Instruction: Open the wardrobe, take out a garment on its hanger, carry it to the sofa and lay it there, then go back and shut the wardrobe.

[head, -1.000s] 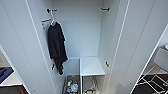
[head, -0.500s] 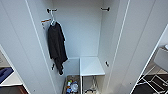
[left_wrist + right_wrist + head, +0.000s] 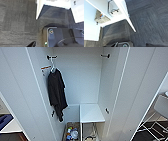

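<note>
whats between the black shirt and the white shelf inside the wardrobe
In the head view, bare white back wall of the wardrobe separates the black shirt from the white shelf; nothing hangs or stands there.

dark grey carpet floor (image 3: pixel 149 22), woven basket (image 3: pixel 101 18) on wardrobe (image 3: pixel 82 77) bottom

The wardrobe (image 3: pixel 85 79) is finished in smooth, matt white board. A black shirt (image 3: pixel 57 94) of limp matt cloth is seen. The floor (image 3: pixel 18 22) is covered in rough grey carpet. Woven baskets (image 3: pixel 101 19) are seen.

Wardrobe (image 3: pixel 82 77) doors cut off at edges — basket (image 3: pixel 71 133) contents too blurry.
</note>
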You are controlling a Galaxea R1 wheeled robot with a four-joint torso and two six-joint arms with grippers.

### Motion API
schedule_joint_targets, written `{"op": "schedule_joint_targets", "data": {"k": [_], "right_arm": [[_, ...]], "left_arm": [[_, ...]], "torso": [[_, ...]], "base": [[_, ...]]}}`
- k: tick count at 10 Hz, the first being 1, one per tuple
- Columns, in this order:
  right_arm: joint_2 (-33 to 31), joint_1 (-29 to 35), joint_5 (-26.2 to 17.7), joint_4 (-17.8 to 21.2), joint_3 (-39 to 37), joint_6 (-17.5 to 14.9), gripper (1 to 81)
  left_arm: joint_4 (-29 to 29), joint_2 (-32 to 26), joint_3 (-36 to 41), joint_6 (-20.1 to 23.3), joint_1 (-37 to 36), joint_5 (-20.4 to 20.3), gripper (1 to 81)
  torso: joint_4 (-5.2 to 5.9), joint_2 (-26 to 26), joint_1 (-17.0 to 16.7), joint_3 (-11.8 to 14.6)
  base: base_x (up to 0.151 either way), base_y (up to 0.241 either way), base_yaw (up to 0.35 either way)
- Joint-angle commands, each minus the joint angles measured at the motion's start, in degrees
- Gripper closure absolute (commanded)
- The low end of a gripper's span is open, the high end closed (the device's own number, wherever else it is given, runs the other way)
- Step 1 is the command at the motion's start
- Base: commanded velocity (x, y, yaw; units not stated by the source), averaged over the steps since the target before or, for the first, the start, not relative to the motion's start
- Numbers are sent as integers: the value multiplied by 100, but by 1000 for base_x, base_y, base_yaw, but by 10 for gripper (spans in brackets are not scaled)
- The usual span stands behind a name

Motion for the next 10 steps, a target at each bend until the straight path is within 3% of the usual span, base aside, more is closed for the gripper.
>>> {"op": "schedule_joint_targets", "data": {"k": [1, 4, 6, 8, 10], "right_arm": [[-818, 1141, -30, 63, -307, 551, 10], [-1285, 2020, -162, 63, -510, 1131, 10], [-1479, 2696, -531, 63, -527, 1352, 10], [-1523, 3286, -864, 71, -554, 1545, 10], [-1427, 3726, -1067, 80, -554, 1896, 10]], "left_arm": [[-37, -1181, 59, -974, -992, 36, 10], [-45, -2044, -258, -1608, -1696, 115, 10], [-37, -2335, -433, -1714, -2336, 326, 10], [-2, -2169, -934, -1714, -3365, 1343, 10], [34, -1967, -970, -1714, -4288, 2004, 10]], "torso": [[0, 0, 0, 0], [0, 2, 2, -2], [0, 7, 5, -5], [0, 9, 7, -6], [0, 11, 9, -11]], "base": [[0, 0, 0], [0, 0, 0], [0, 0, 0], [0, 0, 0], [0, 0, 0]]}}
